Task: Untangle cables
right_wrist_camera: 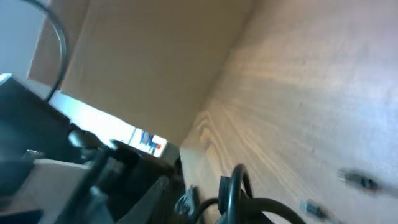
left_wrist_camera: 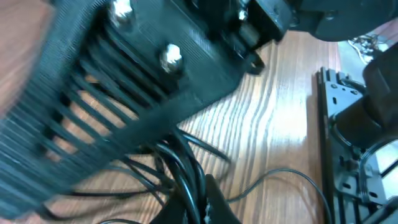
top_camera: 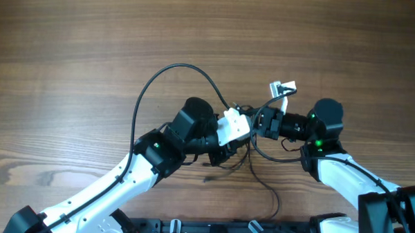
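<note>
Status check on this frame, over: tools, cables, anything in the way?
Left tool shut on cables. Right tool close alongside, jaws unreadable. Loose ends trail on table; both arms crowd the clump.

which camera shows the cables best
Left wrist: several thin strands of the cables hang close up above the wood, crossing each other. Overhead shows only thin tails below the arms, the middle hidden. Right wrist is blurred, with small plug tips visible.
</note>
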